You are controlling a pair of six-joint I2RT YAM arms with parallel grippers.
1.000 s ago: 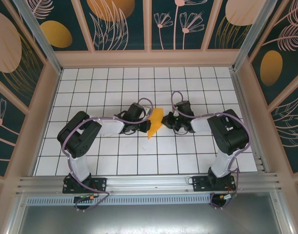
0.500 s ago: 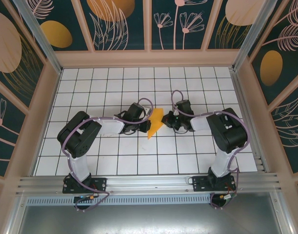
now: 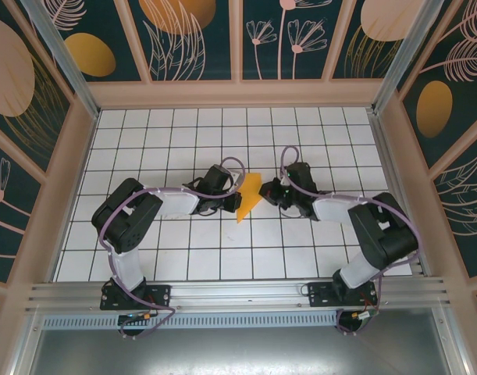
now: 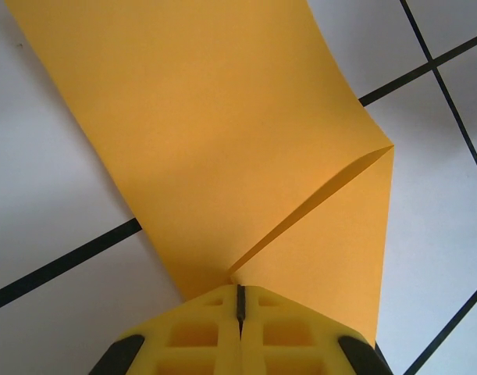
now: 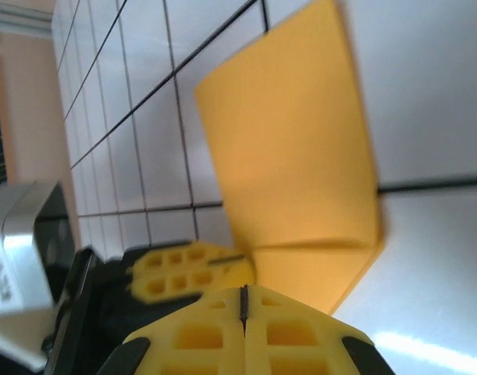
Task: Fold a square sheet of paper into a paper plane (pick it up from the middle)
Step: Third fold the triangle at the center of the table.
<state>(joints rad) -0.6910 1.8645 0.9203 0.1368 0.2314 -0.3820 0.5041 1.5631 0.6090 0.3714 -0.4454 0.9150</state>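
Centrally, folded paper sheet (image 3: 250,195) on table (image 3: 183,133); left tool (image 4: 240,291) closed against its edge; right tool (image 5: 243,291) closed, perhaps touching.

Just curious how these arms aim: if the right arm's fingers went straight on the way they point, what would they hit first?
Most likely the folded orange-yellow paper sheet, right ahead of the right arm's fingers, which are shut. The left arm's fingers, pinching that sheet, lie just beyond. Depth is hard to judge.
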